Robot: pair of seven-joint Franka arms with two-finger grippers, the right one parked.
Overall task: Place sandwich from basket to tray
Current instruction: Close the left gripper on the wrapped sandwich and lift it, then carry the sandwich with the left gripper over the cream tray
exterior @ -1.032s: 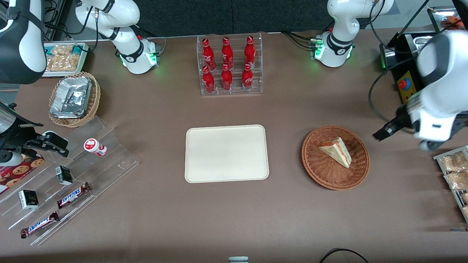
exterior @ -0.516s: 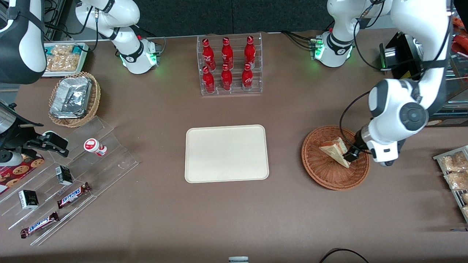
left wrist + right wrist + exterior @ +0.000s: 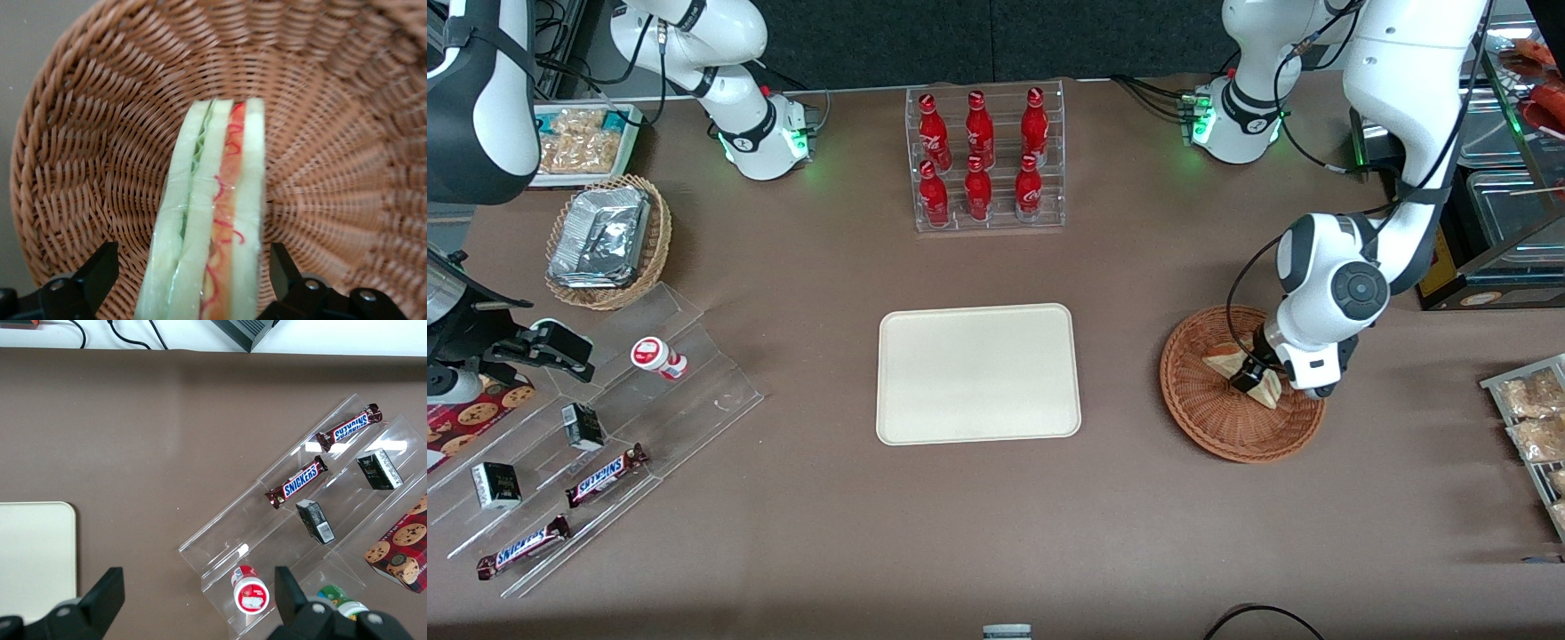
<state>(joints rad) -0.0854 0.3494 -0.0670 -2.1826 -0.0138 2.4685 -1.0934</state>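
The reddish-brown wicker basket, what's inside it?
One wedge sandwich lies in the basket, the open hand straddling it with a finger each side. The weave under the sandwich is hidden.

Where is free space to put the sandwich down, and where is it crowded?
The tray is bare all over. The bare table strip between tray and basket is also open. Crowded: inside the basket, where the gripper stands open astride the sandwich.

Only readable brand is SNICKERS, on the two candy bars [image 3: 297,482] lying on the clear stepped shelf [image 3: 267,540]. The red bottles [image 3: 978,188] have white script I can't make out.
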